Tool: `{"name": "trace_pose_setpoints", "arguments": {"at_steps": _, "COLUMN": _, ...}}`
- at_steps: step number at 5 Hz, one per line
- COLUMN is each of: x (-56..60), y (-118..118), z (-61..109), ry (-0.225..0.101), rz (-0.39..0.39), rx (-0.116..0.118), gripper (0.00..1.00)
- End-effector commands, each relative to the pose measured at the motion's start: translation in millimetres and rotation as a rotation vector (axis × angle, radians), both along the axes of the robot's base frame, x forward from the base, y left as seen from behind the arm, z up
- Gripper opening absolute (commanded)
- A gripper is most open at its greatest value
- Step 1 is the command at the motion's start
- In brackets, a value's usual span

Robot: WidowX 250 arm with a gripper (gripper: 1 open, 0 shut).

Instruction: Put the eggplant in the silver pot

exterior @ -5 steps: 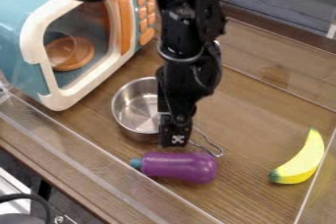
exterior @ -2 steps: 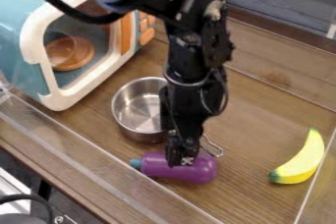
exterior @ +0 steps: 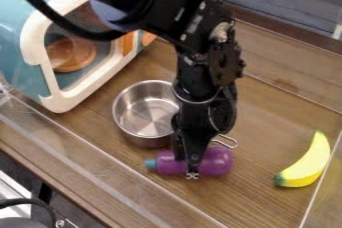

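While jaws point down, closed on eggplant (exterior: 217, 162) — it lies on table (exterior: 281, 92), just beside silver pot (exterior: 140, 112).

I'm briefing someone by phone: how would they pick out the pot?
On the wooden table, look just right of the toy oven at the left. The pot sits there, behind the eggplant: the only shiny steel round thing, unlike the purple eggplant and yellow banana.

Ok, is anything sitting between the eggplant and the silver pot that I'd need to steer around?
Nothing visible. The eggplant lies right beside the silver pot, with the gripper closed on it. Only the pot's own rim needs clearing. The banana sits well off on the other side.
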State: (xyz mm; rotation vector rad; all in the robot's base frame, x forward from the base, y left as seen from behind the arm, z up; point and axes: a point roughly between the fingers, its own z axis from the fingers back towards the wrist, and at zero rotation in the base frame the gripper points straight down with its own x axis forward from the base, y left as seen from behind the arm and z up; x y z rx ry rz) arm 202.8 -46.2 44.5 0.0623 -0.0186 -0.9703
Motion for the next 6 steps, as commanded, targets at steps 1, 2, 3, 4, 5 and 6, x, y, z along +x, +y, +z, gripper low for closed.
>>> {"name": "trace_pose_setpoints", "arguments": {"at_steps": 1, "x": 3.7, "y": -0.2, "z": 4.9, "ry": -0.003, "rz": 0.063, "rx": -0.005, "gripper": 0.00}}
{"name": "trace_pose_setpoints", "arguments": {"at_steps": 2, "x": -2.2, "y": -3.3, "z": 5.5, "ry": 0.000, "rz": 0.068, "rx": -0.007, "gripper": 0.00}}
{"name": "trace_pose_setpoints", "arguments": {"at_steps": 3, "x": -8.2, "y": -6.3, "z": 6.4, "ry": 0.003, "rz": 0.073, "rx": -0.010, "gripper": 0.00}}
{"name": "trace_pose_setpoints", "arguments": {"at_steps": 4, "x": -6.1, "y": 0.1, "z": 2.9, "ry": 0.008, "rz": 0.083, "rx": -0.013, "gripper": 0.00}}
{"name": "trace_pose_setpoints", "arguments": {"at_steps": 5, "x": -4.2, "y": 6.0, "z": -1.3, "ry": 0.013, "rz": 0.091, "rx": -0.016, "gripper": 0.00}}
{"name": "trace_pose_setpoints", "arguments": {"at_steps": 6, "x": -1.3, "y": 9.1, "z": -0.8, "ry": 0.015, "rz": 0.021, "rx": -0.018, "gripper": 0.00}}
